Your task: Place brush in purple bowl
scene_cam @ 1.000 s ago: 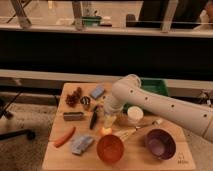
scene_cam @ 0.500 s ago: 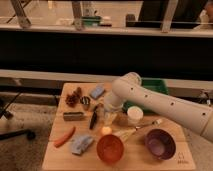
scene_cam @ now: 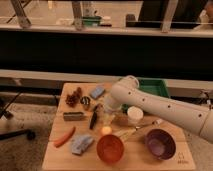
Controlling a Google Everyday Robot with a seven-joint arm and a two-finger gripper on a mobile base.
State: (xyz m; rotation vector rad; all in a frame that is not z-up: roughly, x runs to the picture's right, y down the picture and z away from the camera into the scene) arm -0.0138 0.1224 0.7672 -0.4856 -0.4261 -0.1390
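when it is set against the earlier views, change: almost none; the arm (scene_cam: 160, 107) has kept its reach from 3 o'clock and the brush (scene_cam: 93, 119) lies where it lay.
gripper (scene_cam: 105, 111): well above the middle of the table (scene_cam: 50, 156), just at 3 o'clock of the brush; it does not touch the brush.
gripper state: cannot tell, the arm's wrist covers it.
brush: slim and black, on the wood near the table's centre, running roughly 12 to 6 o'clock, its upper end close to the wrist in the view.
purple bowl (scene_cam: 160, 144): upright at the table's 4 o'clock corner, well apart from the brush.
orange bowl (scene_cam: 110, 148): at 6 o'clock, between brush and purple bowl.
whisk (scene_cam: 136, 131): lying across at 9 o'clock of the purple bowl, near it.
grey block (scene_cam: 74, 116): at 9 o'clock of the brush, near it.
white cup (scene_cam: 135, 114): in full view, just at 6 o'clock of the forearm.
green tray (scene_cam: 152, 86): at 1 o'clock, its front part covered by the arm.
hard to make out: a brown cluster (scene_cam: 74, 97) at 11 o'clock and pale things under the wrist.
cut off: the arm leaves the view at its right edge.
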